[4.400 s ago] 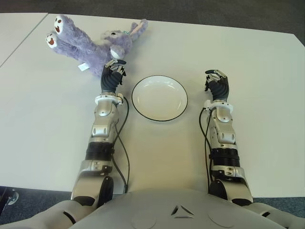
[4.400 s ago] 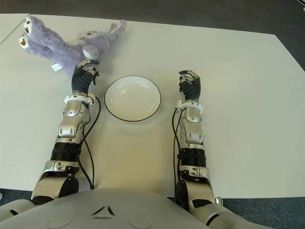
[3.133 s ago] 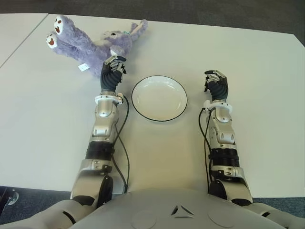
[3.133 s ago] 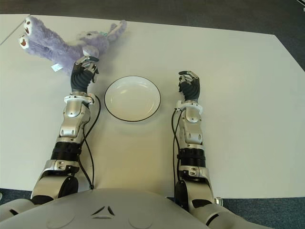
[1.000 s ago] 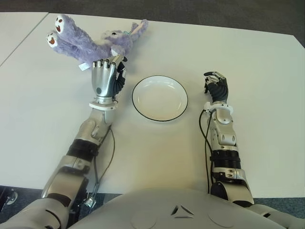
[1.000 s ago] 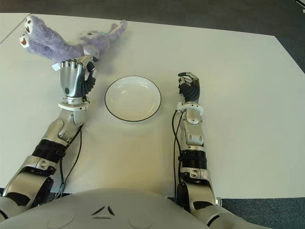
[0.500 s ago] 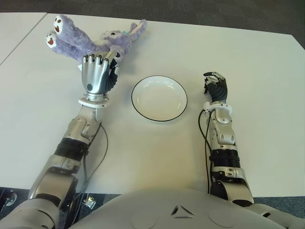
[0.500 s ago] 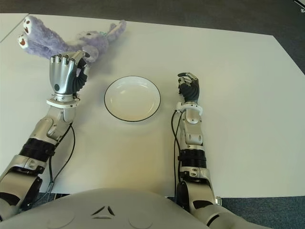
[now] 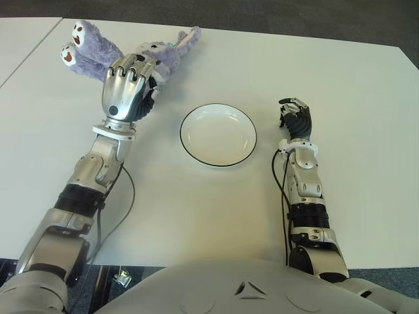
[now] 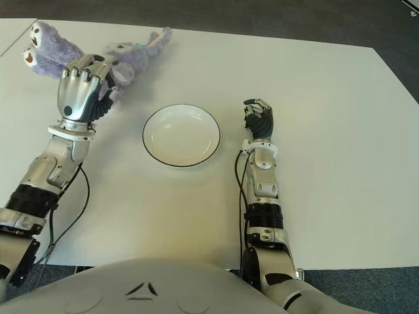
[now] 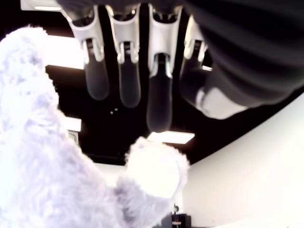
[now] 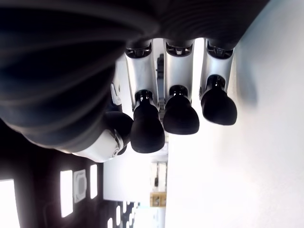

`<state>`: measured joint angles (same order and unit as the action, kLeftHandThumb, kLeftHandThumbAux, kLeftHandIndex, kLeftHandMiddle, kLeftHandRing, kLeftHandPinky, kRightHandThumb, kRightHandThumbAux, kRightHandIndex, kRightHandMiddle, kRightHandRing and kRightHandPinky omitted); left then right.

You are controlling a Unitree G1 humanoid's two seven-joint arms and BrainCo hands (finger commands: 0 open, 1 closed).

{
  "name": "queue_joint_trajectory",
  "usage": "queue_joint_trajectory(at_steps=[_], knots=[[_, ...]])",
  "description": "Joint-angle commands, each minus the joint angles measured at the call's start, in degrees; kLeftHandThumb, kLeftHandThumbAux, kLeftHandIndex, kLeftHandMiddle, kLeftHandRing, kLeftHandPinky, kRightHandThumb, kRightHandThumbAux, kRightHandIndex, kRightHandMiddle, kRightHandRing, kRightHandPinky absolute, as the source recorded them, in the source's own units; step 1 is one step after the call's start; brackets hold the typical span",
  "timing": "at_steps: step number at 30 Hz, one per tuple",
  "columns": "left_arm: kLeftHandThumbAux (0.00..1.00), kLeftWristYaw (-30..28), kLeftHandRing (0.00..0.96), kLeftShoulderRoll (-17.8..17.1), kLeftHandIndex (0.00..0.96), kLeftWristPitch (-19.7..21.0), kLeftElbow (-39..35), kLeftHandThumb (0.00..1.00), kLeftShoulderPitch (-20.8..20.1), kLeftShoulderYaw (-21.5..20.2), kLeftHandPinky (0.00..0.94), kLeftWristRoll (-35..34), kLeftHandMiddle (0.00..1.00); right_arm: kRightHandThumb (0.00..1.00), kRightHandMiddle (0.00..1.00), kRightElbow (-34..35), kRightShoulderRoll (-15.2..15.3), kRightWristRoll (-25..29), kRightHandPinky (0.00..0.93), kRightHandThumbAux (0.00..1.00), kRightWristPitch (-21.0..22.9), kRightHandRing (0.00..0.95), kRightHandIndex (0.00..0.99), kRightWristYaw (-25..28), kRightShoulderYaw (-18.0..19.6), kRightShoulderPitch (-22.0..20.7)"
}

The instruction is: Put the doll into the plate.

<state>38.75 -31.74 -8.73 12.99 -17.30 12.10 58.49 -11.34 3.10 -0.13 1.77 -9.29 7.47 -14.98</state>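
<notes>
Left eye view gives me the white plate [image 9: 218, 134] with its dark rim as my landmark, sitting bare on the white table [image 9: 216, 209]. Up and to the left of the plate, at the table's far edge, I see the purple plush doll [image 9: 91, 57] lying on its side, feet pointing away from the plate and ears toward it. My left hand [image 9: 126, 89] is over the doll's middle, back of the hand toward the camera, on the doll's plate side. In the left wrist view its fingers [image 11: 158, 93] hang straight and spread above the fur [image 11: 42, 171], not closed on it; I cannot tell if any fingertip touches. My right hand [image 9: 297, 120] shows just right of the plate, apart from it, with fingers [image 12: 182, 112] curled in and holding nothing.
</notes>
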Motion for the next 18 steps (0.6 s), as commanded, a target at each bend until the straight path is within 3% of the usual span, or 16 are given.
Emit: queue_joint_trajectory(at_steps=[1,9,18], knots=[[0.425,-3.2,0.061,-1.4,0.124,1.3,-1.0,0.516,-0.7,1.1,0.012,1.3,0.1,0.712,0.779,-2.2,-0.8,-0.3,0.733,0.717,0.6,0.786,0.44,-0.2,-0.3,2.1],[0.31,-8.6,0.002,-3.4,0.013,4.3,0.1,0.441,-2.8,2.2,0.0,3.1,0.005,0.712,0.773,-2.7,-0.9,-0.1,0.729,0.718,0.3,0.781,0.44,-0.2,-0.2,2.0],[0.249,-11.0,0.0,-4.8,0.0,6.8,3.4,0.27,-6.4,4.5,0.0,5.2,0.0,0.711,0.771,-3.5,-0.8,0.1,0.724,0.718,-0.5,0.782,0.44,0.1,-0.2,1.8]])
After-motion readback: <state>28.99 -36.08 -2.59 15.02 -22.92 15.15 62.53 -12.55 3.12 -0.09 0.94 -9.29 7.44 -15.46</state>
